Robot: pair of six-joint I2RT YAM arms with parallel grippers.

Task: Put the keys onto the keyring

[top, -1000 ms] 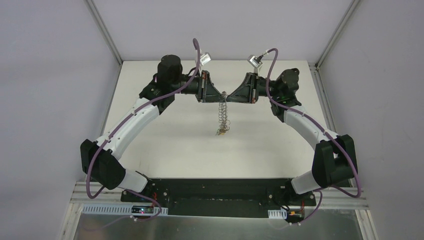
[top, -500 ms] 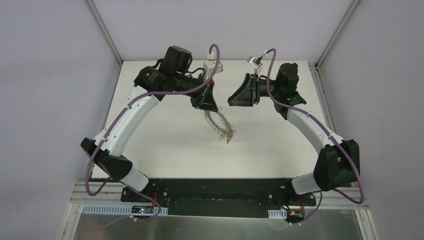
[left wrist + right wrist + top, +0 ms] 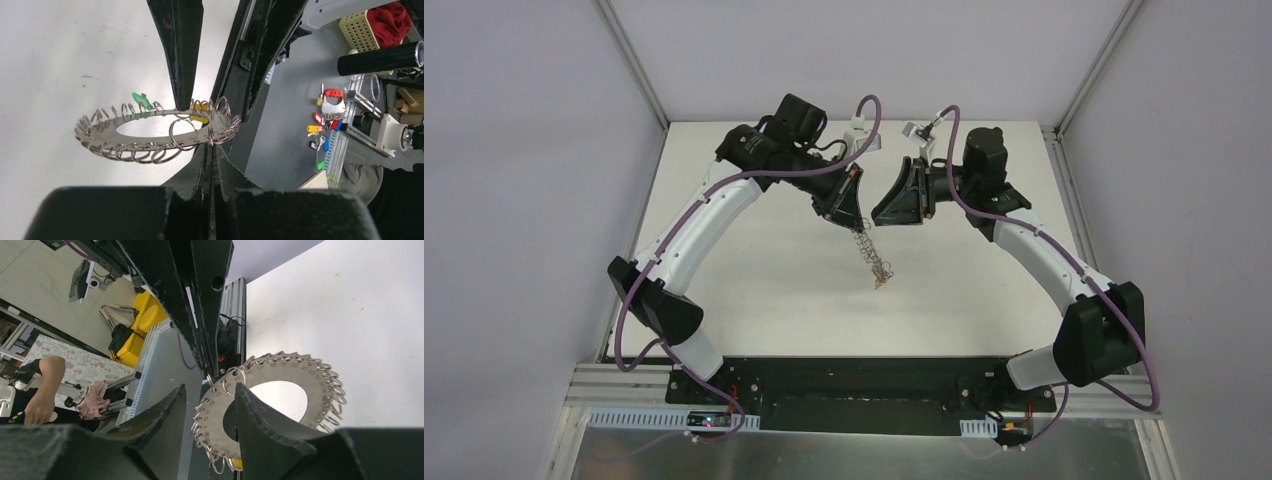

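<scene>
The keyring (image 3: 872, 256) is a flat grey metal loop fringed with small wire rings; it hangs over the white table. My left gripper (image 3: 855, 220) is shut on its upper edge. In the left wrist view the keyring (image 3: 150, 131) lies at a slant above my left gripper (image 3: 212, 148). A green key (image 3: 142, 101) and a yellow-orange key (image 3: 200, 118) hang from it. No black key shows. My right gripper (image 3: 881, 214) is open and empty beside the left one. In the right wrist view its open jaws (image 3: 211, 388) straddle the keyring's (image 3: 316, 385) near edge without touching it. The yellow-orange key (image 3: 238, 463) peeks out low.
The white table (image 3: 754, 280) is walled on three sides. Beyond its near edge the left wrist view shows a bench with coloured key tags (image 3: 325, 127), a black cylinder (image 3: 380, 57) and a basket (image 3: 357, 30). A person's arm (image 3: 42, 390) is off the table.
A second ago both grippers met at the keyring's top. The right gripper has let go and opened. The left arm has turned and carried the keyring slightly right.
</scene>
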